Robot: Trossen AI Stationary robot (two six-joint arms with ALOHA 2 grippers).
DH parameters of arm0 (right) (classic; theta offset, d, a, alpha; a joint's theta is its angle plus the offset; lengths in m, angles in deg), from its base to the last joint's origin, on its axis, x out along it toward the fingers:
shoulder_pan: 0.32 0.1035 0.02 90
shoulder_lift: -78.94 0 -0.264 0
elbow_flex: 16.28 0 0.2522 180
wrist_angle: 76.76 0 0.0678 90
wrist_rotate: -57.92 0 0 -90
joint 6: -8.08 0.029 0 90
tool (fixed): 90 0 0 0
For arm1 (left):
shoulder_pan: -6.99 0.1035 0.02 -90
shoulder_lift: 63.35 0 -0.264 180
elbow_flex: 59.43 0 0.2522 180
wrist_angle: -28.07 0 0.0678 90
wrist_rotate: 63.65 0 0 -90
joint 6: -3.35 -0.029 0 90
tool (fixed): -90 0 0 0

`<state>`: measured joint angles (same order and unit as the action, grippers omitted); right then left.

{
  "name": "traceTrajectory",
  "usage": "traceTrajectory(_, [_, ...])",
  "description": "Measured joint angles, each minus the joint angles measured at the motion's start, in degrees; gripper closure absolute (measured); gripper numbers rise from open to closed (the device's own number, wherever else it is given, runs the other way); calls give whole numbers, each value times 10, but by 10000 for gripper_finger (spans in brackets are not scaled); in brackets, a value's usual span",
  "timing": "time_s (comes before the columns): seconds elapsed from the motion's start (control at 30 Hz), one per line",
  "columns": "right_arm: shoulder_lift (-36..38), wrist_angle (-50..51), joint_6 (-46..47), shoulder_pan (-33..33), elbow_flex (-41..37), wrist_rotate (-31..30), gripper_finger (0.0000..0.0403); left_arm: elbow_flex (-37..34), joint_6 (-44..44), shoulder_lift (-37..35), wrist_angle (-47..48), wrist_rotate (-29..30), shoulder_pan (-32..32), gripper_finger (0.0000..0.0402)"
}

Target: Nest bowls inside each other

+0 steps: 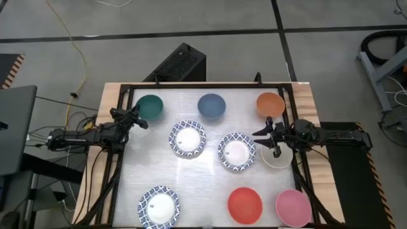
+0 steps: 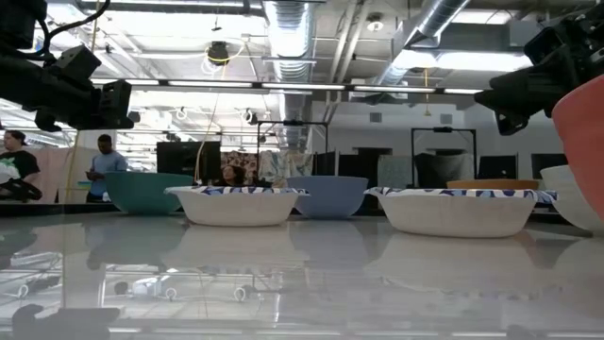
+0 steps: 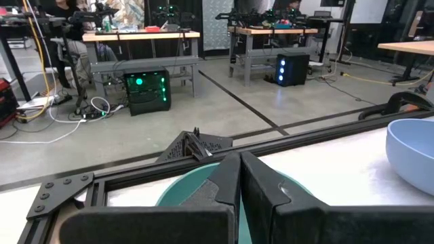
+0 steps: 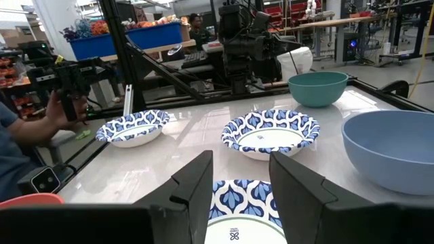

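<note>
Nine bowls stand on their bases on the white table. At the far side are a green bowl (image 1: 150, 107), a blue bowl (image 1: 211, 106) and an orange bowl (image 1: 270, 104). Two blue-patterned white bowls (image 1: 187, 138) (image 1: 236, 151) stand mid-table, and a third (image 1: 159, 207) sits near left. A red bowl (image 1: 245, 205) and a pink bowl (image 1: 293, 207) are near right. A cream bowl (image 1: 278, 159) lies partly under my right gripper (image 1: 266, 141), which hovers open and level (image 4: 241, 183). My left gripper (image 1: 137, 117) hangs shut (image 3: 239, 183) over the green bowl's (image 3: 178, 195) near rim.
A black frame (image 1: 121, 146) borders the table on its left, far and right sides. A dark box (image 1: 178, 63) sits on the floor beyond the far edge. People stand at benches in the room behind (image 2: 104, 161). Bare tabletop lies between the bowls near the middle front (image 1: 203, 191).
</note>
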<state>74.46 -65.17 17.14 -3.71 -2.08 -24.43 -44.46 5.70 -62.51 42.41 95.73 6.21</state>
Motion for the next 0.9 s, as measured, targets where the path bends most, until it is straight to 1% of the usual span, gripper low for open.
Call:
traceTrajectory(0.23, [0,0,0,0,0,0,237,0,1,0,0,0,0,401])
traceTrajectory(0.33, [0,0,-2,0,0,0,237,0,31,0,0,-3,0,401])
traceTrajectory(0.5, [0,0,-74,0,0,0,237,0,66,0,-3,-17,0,401])
traceTrajectory(0.67, [0,0,-92,0,0,0,237,0,64,0,-6,-34,0,401])
traceTrajectory(0.8, [0,-3,-109,-5,0,-16,237,0,129,0,-10,-55,0,401])
traceTrajectory(0.9, [0,-11,-109,-6,0,-18,237,0,138,0,-10,-57,0,401])
